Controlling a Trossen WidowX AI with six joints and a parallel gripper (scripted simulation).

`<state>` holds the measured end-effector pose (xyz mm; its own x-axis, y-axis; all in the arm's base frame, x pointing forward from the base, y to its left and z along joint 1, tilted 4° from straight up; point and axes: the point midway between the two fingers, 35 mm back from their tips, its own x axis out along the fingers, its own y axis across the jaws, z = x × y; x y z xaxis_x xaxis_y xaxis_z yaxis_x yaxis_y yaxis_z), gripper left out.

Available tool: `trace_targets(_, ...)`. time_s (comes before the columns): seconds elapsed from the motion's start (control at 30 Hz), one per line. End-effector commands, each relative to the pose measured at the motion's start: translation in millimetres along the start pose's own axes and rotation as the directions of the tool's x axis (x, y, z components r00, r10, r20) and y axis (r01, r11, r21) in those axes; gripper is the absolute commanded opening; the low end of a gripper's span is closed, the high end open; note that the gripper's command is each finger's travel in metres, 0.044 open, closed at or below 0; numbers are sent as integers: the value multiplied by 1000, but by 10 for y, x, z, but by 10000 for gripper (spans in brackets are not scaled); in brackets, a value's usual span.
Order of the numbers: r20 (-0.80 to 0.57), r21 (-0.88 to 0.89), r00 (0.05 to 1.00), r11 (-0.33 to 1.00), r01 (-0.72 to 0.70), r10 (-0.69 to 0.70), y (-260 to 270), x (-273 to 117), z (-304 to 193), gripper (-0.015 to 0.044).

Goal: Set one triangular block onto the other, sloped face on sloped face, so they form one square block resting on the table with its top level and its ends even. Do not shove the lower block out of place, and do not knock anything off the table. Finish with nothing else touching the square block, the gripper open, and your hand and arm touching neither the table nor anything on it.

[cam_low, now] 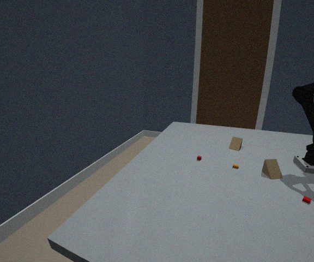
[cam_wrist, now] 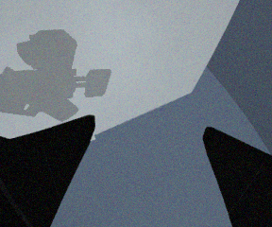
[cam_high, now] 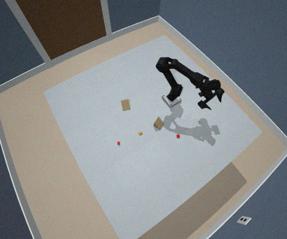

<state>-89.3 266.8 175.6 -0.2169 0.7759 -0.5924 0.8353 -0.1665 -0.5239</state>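
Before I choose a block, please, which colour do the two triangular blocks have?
Both blocks are tan, clearest in the exterior view.

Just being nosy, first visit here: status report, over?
Pincer open, holding nothing. Two wooden wedges, and, apart on table, unstacked. Small red and orange bits lie nearby.

2 red blocks (cam_high: 178, 136) (cam_low: 306, 200) & orange block (cam_high: 140, 133) (cam_low: 235, 166) on tbl, apart; brown door (cam_high: 64, 23) (cam_low: 233, 64) in bkgd; wall outlet (cam_high: 244, 220).
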Motion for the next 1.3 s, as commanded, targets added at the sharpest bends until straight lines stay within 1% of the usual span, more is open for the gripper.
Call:
trace_targets(0.0, -1, 14, 1000, 1000, -6, 6, 15, 3, -15, 426)
trace_targets(0.03, -5, 58, 1000, 998, -25, 25, 60, 12, -61, 440)
trace_targets(0.1, -16, 219, 996, 972, -87, 93, 232, 37, -224, 440)
trace_targets(0.17, -23, 392, 986, 909, -143, 165, 435, 45, -396, 440)
trace_targets(0.23, -24, 555, 972, 812, -181, 234, 650, 34, -557, 440)
trace_targets(0.33, -18, 763, 944, 615, -200, 329, 992, -23, -776, 440)
trace_targets(0.43, -5, 909, 910, 382, -168, 414, 1347, -134, -965, 440)
trace_targets(0.53, 17, 988, 873, 125, -89, 488, 1713, -290, -1115, 440)
trace_targets(0.6, 37, 999, 847, -48, -14, 530, 1956, -414, -1190, 440)
trace_targets(0.67, 62, 972, 825, -222, 78, 562, 2190, -541, -1241, 440)
trace_targets(0.73, 90, 901, 804, -393, 186, 587, 2425, -679, -1273, 440)
trace_targets(0.83, 132, 717, 777, -601, 353, 615, 2772, -915, -1285, 440)
trace_targets(0.9, 160, 551, 762, -697, 459, 628, 2995, -1089, -1268, 440)
trace_targets(0.97, 186, 358, 749, -754, 551, 636, 3211, -1277, -1229, 440)
trace_targets(1.07, 197, 360, 726, -737, 572, 659, 3335, -1425, -1126, 440)
trace_targets(1.17, 229, 161, 713, -748, 644, 663, 3538, -1639, -1037, 440)
trace_targets(1.27, 255, -49, 708, -723, 689, 658, 3710, -1835, -949, 440)
